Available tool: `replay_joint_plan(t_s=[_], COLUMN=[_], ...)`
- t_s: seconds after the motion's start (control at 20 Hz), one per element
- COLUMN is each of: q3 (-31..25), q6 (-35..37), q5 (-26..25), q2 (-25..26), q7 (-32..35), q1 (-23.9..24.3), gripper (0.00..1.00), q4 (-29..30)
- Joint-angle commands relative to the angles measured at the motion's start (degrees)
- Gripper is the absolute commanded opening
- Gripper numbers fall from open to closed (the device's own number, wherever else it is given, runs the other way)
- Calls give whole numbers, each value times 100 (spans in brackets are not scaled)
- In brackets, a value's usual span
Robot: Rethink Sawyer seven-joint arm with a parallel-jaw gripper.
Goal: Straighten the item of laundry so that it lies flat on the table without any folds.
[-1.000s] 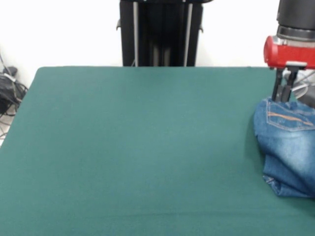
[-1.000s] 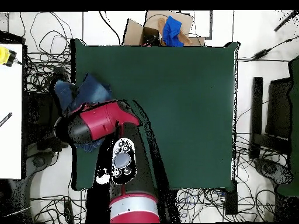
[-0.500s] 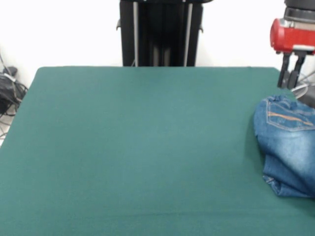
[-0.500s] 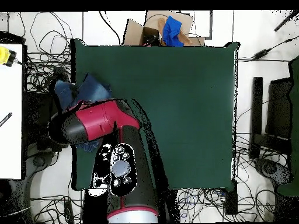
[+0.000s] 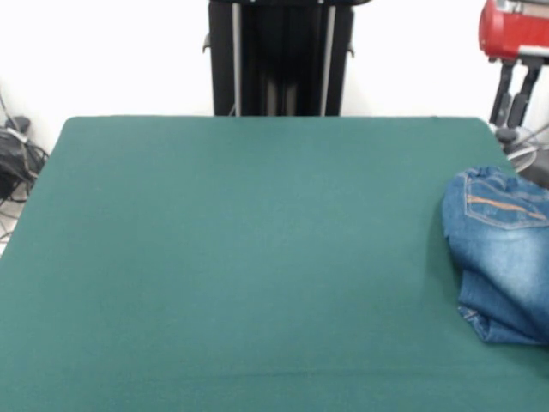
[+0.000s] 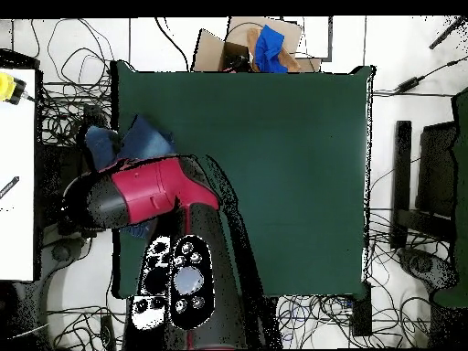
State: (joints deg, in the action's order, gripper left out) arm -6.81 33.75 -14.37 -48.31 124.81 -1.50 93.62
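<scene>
Small pair of blue denim jeans (image 5: 502,253) lay bunched in a rumpled heap at the right edge of the green desk (image 5: 249,257) in the front view, part of the cloth running past that edge and out of frame. Orange stitching on one back pocket faced up near the top of the heap, with faded pale patches below it and a thick fold along the lower end. Seen from overhead, the same jeans (image 6: 137,142) sat at the left edge of the desk (image 6: 274,164), partly draped over the side and partly hidden under the red and black arm (image 6: 137,192). Claw (image 5: 513,99) hung at the upper right corner of the front view, above and behind the jeans, clear of the cloth and holding nothing; two dark fingers (image 5: 503,93) pointed down with a narrow gap between them, below the red housing. Rest of the desk bare and smooth. Beyond the far side in the overhead view, a cardboard box (image 6: 239,44) holding a blue cloth (image 6: 269,47); tangled cables (image 6: 55,64) on the floor around the desk; a white side surface (image 6: 16,164) at the left edge with a yellow object (image 6: 8,87) on it. Dark upright pedestal (image 5: 280,56) stood behind the desk in the front view.
</scene>
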Motion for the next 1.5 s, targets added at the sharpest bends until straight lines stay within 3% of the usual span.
replay_joint_plan(t_s=[0.05,0.8,1.5], q3=[-472,-518,-575], q6=[684,1078,1034], q5=[219,379,270], q2=[-167,-457,-342], q7=[-113,-218,-273], q1=[-28,-18,38], gripper=[0,0,0], q4=[710,749,608])
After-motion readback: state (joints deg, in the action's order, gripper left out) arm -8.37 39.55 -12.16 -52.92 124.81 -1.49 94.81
